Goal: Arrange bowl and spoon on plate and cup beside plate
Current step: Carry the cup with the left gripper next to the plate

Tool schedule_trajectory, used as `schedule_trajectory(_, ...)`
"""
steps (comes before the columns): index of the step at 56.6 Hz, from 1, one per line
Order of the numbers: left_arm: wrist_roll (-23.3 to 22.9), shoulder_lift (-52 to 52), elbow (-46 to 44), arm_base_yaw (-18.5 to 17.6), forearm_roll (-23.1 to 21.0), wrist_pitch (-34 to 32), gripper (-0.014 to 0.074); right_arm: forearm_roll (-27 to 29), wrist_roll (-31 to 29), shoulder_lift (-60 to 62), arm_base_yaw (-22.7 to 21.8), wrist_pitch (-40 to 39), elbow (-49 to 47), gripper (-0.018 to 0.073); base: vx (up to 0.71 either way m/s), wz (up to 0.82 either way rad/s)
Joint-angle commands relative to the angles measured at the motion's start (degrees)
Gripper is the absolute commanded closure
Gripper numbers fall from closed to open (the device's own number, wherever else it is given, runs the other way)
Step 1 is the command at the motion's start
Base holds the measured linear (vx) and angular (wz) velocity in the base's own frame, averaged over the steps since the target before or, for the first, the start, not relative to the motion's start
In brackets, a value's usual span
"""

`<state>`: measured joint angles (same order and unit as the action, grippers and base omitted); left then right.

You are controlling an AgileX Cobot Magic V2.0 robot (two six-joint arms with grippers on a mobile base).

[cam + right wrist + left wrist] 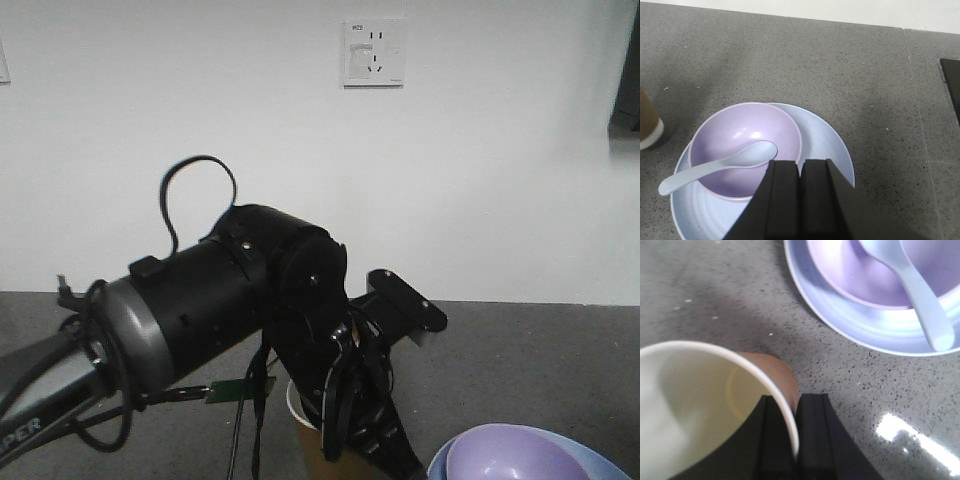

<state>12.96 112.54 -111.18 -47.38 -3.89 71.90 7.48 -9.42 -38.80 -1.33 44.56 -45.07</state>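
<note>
The lavender bowl (745,150) sits on the light blue plate (825,145). The pale spoon (720,167) lies with its scoop in the bowl and its handle over the bowl's rim. My right gripper (801,162) hovers shut and empty over the bowl's near edge. My left gripper (796,397) is shut on the rim of the brown paper cup (705,405), one finger inside and one outside. The cup (647,120) is in the air over the counter left of the plate (840,315), a short gap apart. The bowl (515,455) also peeks in at the front view's bottom right.
The grey speckled counter (790,55) runs back to a white wall (480,200) with a socket (374,52). A seam (917,115) crosses the counter on the right, and a dark object (951,85) sits at the right edge. My left arm (200,290) fills the front view.
</note>
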Motion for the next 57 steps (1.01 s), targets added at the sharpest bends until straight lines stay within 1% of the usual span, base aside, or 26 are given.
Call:
schedule_trajectory(1,-0.1,-2.0,-2.1,-0.4,-0.3,-0.8,0.0601,-0.1,-0.2,-0.3,0.0,-4.2,-1.7,0.0568,0.0,0.0)
schedule_trajectory(23,0.0,-1.3,-2.1,-1.7,-1.2,-2.5,0.06,-0.1,-0.8,-0.3,0.0,-4.2,-1.7,0.0568,0.0,0.0)
schedule_trajectory(43,0.0,-1.0,-2.1,-1.7,-1.4,-2.6,0.06,-0.1,-0.8,-0.3,0.0,-4.2,-1.7,0.0568,0.0,0.0)
schedule_trajectory(57,-0.2,-1.0,-2.1,-1.7,-1.7,-3.8,0.0589,-0.1,-0.9,-0.3,0.0,-4.2,-1.7,0.0568,0.0,0.0)
